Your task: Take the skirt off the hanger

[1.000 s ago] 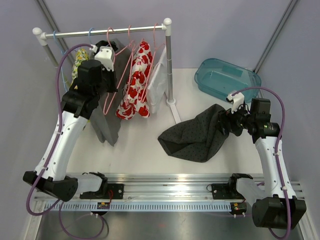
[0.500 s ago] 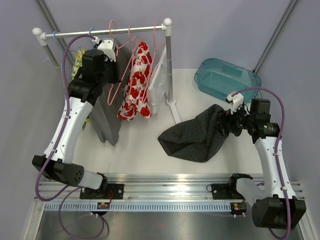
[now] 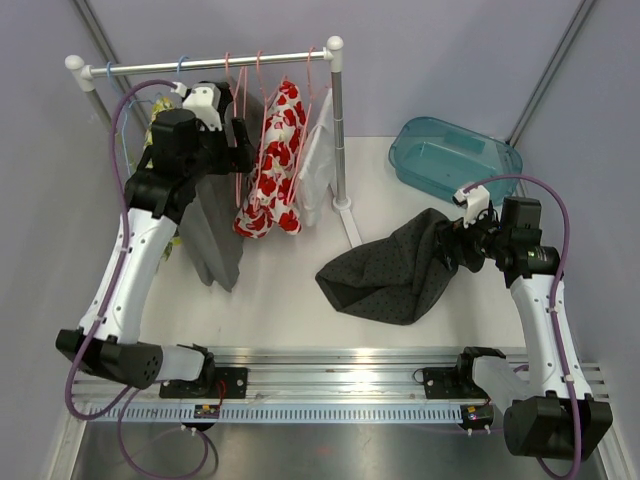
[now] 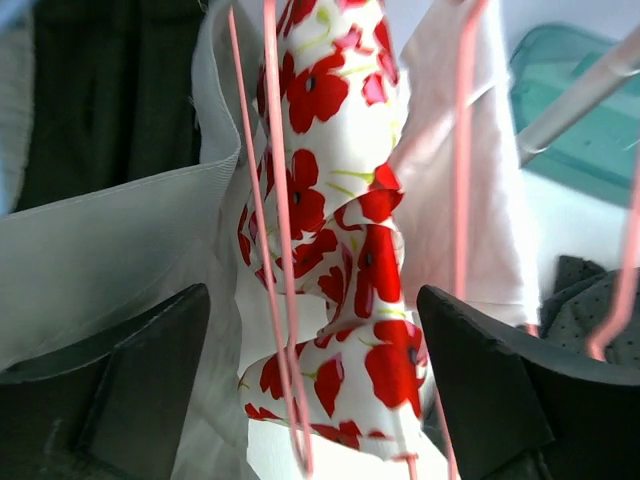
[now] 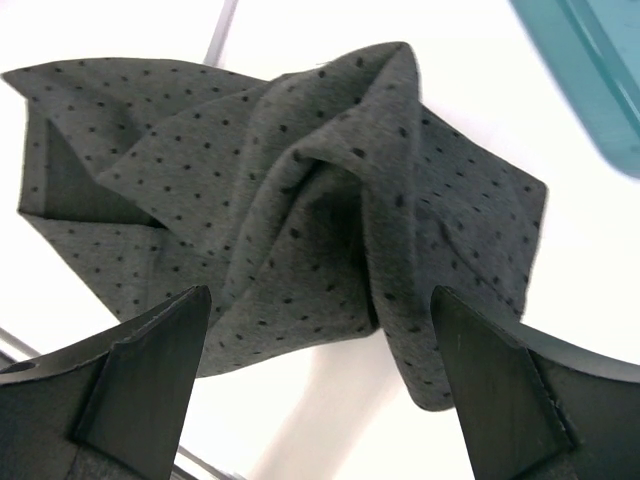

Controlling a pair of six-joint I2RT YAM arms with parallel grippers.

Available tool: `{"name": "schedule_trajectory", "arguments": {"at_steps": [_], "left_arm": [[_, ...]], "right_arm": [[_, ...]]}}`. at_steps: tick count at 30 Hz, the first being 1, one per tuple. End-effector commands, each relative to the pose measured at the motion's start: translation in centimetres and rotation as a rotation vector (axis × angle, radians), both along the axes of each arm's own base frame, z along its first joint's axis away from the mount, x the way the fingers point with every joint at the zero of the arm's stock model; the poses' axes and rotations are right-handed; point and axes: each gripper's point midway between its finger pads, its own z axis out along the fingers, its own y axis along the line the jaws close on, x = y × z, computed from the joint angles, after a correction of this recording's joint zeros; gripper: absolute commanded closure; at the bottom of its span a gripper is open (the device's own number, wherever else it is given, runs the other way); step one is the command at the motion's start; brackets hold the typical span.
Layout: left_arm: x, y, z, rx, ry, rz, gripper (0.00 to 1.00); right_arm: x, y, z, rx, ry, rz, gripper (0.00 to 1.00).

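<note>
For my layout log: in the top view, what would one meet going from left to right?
Grey garment → red floral garment → white garment → dotted skirt → right pincer.

My end effector [image 4: 312,330] is spread wide, with pink hangers [image 4: 283,300] and a red-flowered garment [image 4: 345,200] hanging between its fingers.
</note>
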Motion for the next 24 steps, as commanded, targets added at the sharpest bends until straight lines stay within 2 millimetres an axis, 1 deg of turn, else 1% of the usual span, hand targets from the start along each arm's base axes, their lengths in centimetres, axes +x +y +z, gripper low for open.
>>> {"name": "schedule_trajectory", "arguments": {"at_steps": [1,2,3,4,5,6,7,8,9,10,11,12,13,14,15,16,17,18,19,20,21,22,24], "left_arm": [[-2.5,0.3,5.0,-0.055,-0.142,-0.014,0.09],[-3.5,0.6,5.9,-0.061,-0.166,-0.014,0.08],[-3.9,0.6,5.9,-0.059,-0.169,-0.018,0.06],[-4.5,0.7,6.1,-0.061,-0.175,-0.024,0.04],[-5.4,0.9,6.1,-0.064,-0.184,-0.026,0.01],[-6.0,1.0,6.2,-0.066,-0.19,-0.025,0.01],[-6.5,1.1,6.0,-0.068,-0.189,-0.026,0.01],[-6.8,1.2,4.7,-0.063,-0.165,-0.028,0.01],[-8.2,1.5,5.3,-0.076,-0.196,-0.026,0.01],[-8.7,1.5,4.9,-0.082,-0.197,-0.033,0.01],[-9.3,1.5,3.5,-0.082,-0.176,-0.037,0.01],[-10.6,1.6,3.7,-0.091,-0.201,-0.05,0.01],[-11.5,1.3,3.7,-0.103,-0.217,-0.08,0.01],[-12.3,1.2,3.3,-0.107,-0.224,-0.092,0.01],[-12.7,1.1,1.5,-0.106,-0.194,-0.106,0.01],[-14.6,0.9,2.3,-0.126,-0.246,-0.14,0.01],[-15.3,0.8,1.9,-0.136,-0.253,-0.155,0.01],[-16.1,0.6,1.7,-0.152,-0.261,-0.174,0.01],[-17.5,0.1,1.2,-0.17,-0.28,-0.216,0.01],[-18.3,-0.1,1.1,-0.184,-0.293,-0.235,0.01],[-19.0,-0.4,1.0,-0.21,-0.3,-0.254,0.01],[-20.1,-0.9,0.5,-0.233,-0.323,-0.298,0.01],[-21.1,-1.4,0.1,-0.273,-0.329,-0.332,0.01]], "right_arm": [[0.7,-1.2,2.4,-0.049,-0.077,-0.053,0.01],[0.5,-1.3,2.5,-0.059,-0.072,-0.054,0.0],[0.6,-1.4,3.3,-0.066,-0.088,-0.053,0.01],[0.6,-1.4,3.6,-0.07,-0.089,-0.051,0.0],[0.6,-1.7,3.7,-0.08,-0.084,-0.059,0.01],[0.7,-1.8,4.6,-0.085,-0.099,-0.062,0.01],[0.9,-1.8,4.6,-0.088,-0.093,-0.06,0.0],[1.0,-1.7,4.6,-0.084,-0.086,-0.056,0.01],[1.1,-1.5,4.7,-0.075,-0.082,-0.041,0.01],[1.1,-1.1,4.4,-0.063,-0.065,-0.023,0.01],[1.2,-0.4,3.5,-0.026,-0.021,0.011,0.01],[1.4,0.0,3.0,-0.008,-0.002,0.028,0.01],[1.6,0.2,2.5,0.003,0.017,0.038,0.01],[2.4,0.2,1.7,0.013,0.034,0.031,0.01],[2.9,0.0,1.1,0.012,0.045,0.019,0.01],[3.5,-0.2,0.3,0.01,0.062,0.006,0.0],[4.1,-0.4,0.2,0.005,0.052,-0.005,0.0],[4.4,-0.5,-0.1,0.006,0.059,-0.009,0.01],[4.6,-0.5,-0.4,0.011,0.067,-0.011,0.02],[5.0,-0.3,-0.7,0.019,0.07,-0.004,0.06],[5.0,0.0,-1.1,0.031,0.077,0.012,0.09],[5.0,0.7,-1.2,0.062,0.082,0.045,0.14],[4.9,1.6,-1.0,0.092,0.079,0.096,0.35]]}}
